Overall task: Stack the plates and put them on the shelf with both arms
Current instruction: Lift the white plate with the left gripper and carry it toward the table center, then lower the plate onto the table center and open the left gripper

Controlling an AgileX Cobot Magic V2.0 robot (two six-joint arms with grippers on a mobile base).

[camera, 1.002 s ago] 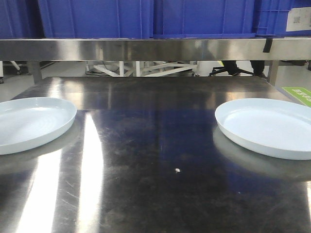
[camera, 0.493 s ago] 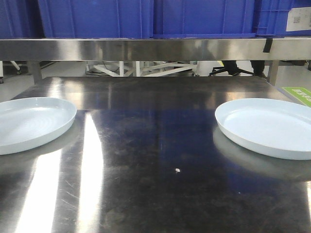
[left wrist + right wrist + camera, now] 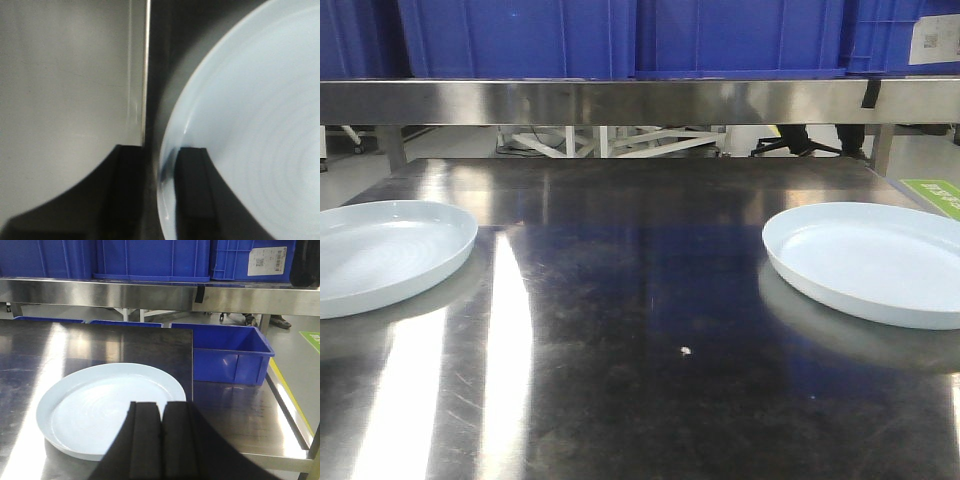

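Left plate [image 3: 380,255] and right plate [image 3: 870,260] lie flat and well apart on the table [image 3: 640,400], below the shelf [image 3: 640,100]. The left gripper [image 3: 161,155] is nearer a grasp: its jaws stand parted astride the left plate's rim, while the right gripper [image 3: 161,409], pinched together on nothing, hangs at the right plate's near edge. A white label [image 3: 266,261] on a crate [image 3: 230,265] is too small to read

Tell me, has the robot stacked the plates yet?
Not yet. Nothing is done: the left plate and right plate lie far apart on the steel table. In hand: the left gripper is open, with a finger on each side of the left plate's rim. The right gripper is shut, near its plate. Left: stacking, then the shelf.
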